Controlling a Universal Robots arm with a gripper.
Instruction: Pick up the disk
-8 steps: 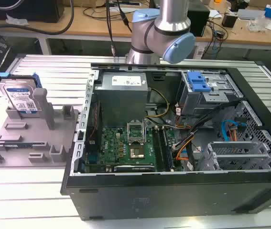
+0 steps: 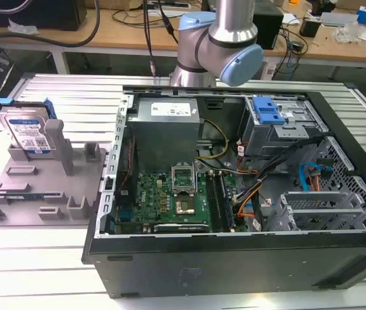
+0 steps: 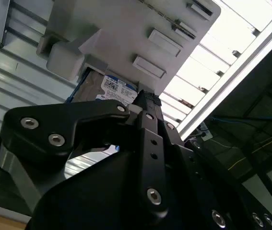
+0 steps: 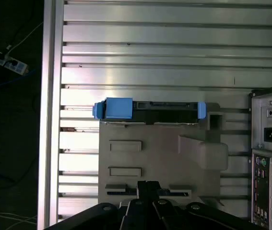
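The disk point(image 2: 28, 132) is a silver drive with a white-and-blue label and blue side rails. It stands on edge in the grey slotted fixture plate point(image 2: 40, 187) at the exterior view's left. The first wrist view looks down on the disk's point(image 4: 150, 108) top edge, blue at both ends, at one end of the plate point(image 4: 164, 158). My gripper point(image 4: 147, 186) hangs above the plate's other end, apart from the disk, its black fingers together with nothing between them. In the second wrist view the gripper point(image 3: 147, 98) points toward the disk's label point(image 3: 112, 88).
An open black computer case point(image 2: 234, 252) lies on the slatted aluminium table point(image 2: 40, 258) beside the plate, with a blue drive-bay bracket point(image 2: 266, 111) inside. The arm point(image 2: 218, 45) rises behind it. The case's rear panel point(image 4: 270, 143) stands close to the plate. The table edge point(image 4: 49, 115) runs beyond the disk.
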